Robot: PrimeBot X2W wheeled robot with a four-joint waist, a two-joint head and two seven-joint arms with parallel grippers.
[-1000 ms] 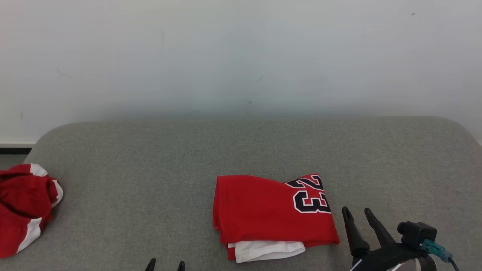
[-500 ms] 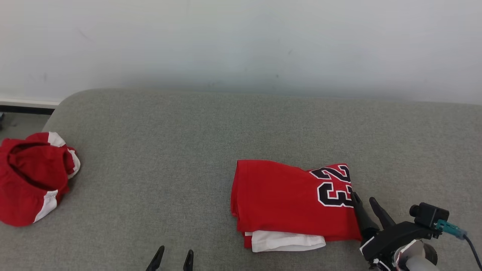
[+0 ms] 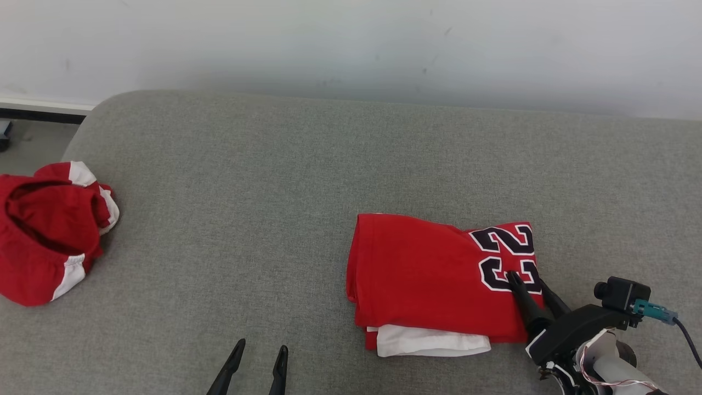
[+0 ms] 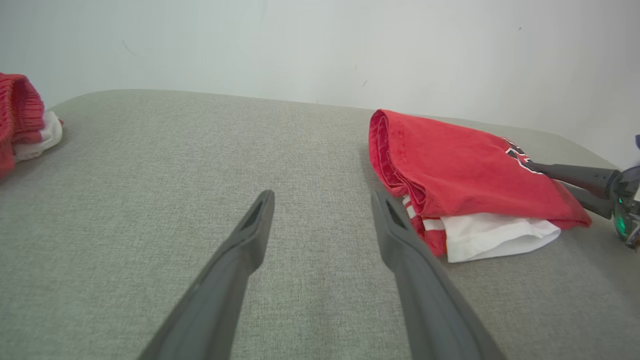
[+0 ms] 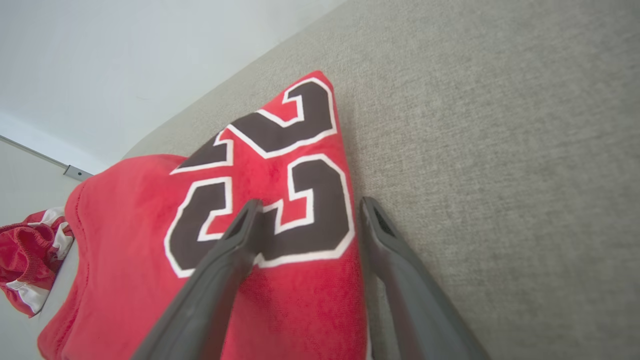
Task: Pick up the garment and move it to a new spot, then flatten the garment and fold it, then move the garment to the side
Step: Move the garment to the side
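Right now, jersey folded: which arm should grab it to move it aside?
Right. The right gripper is open, fingers astride the jersey at its right edge by the number, so it likely need only close. The left gripper, also open, sits off the near left corner, apart from it.

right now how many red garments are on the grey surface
2. The folded garment lies right of centre; the crumpled garment sits at the left edge, partly cut off. I see no others.

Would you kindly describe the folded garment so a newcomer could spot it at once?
On the wide grey cushion, look right of centre. The folded red garment lies flat there, showing a black 23 and white cloth underneath, unlike the crumpled red heap at the far left.
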